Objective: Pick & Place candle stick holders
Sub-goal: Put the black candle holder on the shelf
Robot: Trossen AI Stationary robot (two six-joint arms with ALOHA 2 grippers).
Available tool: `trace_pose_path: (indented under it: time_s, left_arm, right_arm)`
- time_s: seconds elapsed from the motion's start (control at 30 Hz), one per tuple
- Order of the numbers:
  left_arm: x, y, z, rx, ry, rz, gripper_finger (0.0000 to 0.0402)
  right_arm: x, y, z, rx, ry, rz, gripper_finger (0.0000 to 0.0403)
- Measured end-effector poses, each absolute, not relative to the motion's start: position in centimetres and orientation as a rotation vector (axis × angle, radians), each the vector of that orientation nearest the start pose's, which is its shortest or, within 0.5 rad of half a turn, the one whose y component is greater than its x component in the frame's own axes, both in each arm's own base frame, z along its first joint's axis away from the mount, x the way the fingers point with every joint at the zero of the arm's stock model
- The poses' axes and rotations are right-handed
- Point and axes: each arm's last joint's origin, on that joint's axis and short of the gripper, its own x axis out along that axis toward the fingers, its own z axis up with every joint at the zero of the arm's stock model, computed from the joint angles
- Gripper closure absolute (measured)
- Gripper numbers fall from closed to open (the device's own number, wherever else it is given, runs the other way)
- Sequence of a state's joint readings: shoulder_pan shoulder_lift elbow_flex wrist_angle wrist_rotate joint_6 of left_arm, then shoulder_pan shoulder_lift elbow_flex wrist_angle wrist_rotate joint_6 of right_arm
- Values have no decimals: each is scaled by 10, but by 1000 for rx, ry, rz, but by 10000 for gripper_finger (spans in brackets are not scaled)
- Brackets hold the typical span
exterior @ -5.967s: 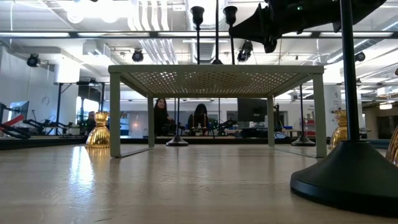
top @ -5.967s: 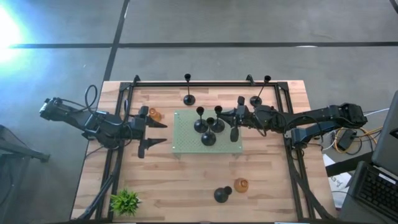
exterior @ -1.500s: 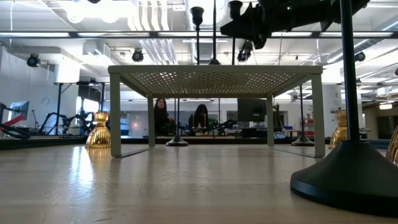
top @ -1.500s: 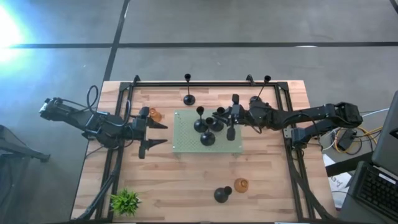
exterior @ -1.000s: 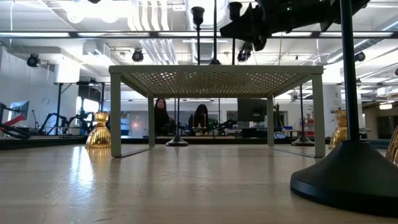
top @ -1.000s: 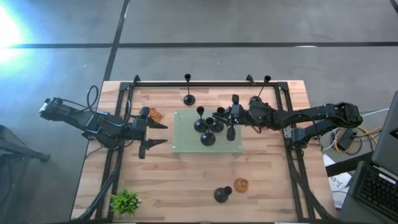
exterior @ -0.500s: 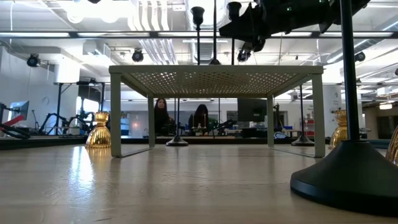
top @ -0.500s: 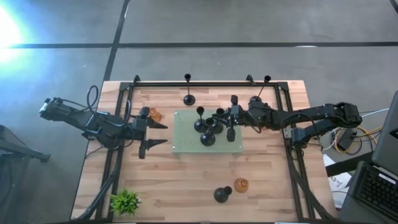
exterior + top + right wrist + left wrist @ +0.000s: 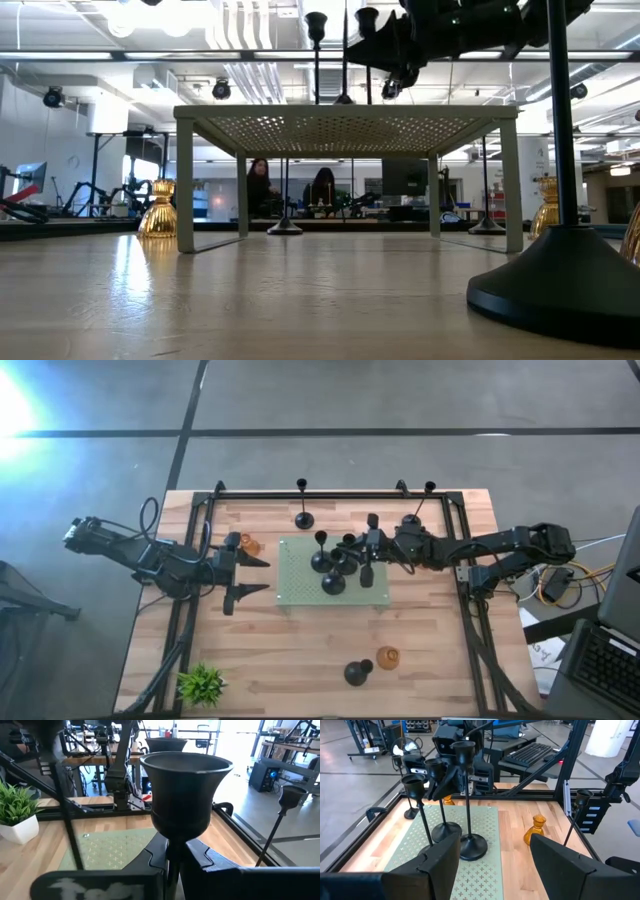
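Note:
A pale green perforated stand sits mid-table and carries three black candle stick holders. My right gripper reaches over the stand's right part from the table's right and is shut on one of them, whose black cup fills the right wrist view. My left gripper hangs open just left of the stand, touching nothing. More holders stand on the wood: two tall black ones at the back, an amber one by the left gripper, and a black one with an amber one near the front. My right gripper pinches the thin stem of a black holder just below its cup, between its two fingers. The fingers come in roughly level from the table's right and lie across the stem. The holder stays upright, its round base at the green stand's top.
A small green plant stands at the front left corner. A black frame runs along the table's back and sides. In the low view a big black holder base sits close at the right. People sit in the room behind.
My right gripper has crept a little toward the table's left over the stand, still shut on the holder's stem, and the holder has shifted with it and stayed upright.

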State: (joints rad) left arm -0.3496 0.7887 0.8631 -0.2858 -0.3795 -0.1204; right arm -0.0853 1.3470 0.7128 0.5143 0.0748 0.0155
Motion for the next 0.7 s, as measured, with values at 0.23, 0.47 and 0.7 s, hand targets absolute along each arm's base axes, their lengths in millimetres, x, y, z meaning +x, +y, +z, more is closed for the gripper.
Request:
trace_pose_path:
  time_s: [0.23, 0.47, 0.7]
  left_arm:
    - [160, -47, 348, -43, 199, 42, 156]
    - [160, -47, 349, -43, 199, 42, 156]
    - [161, -47, 349, -44, 197, 42, 156]
  right_arm:
    - [282, -29, 259, 33, 110, -207, 310]
    - [280, -29, 261, 46, 110, -204, 238]
    - [280, -29, 260, 45, 115, -202, 182]
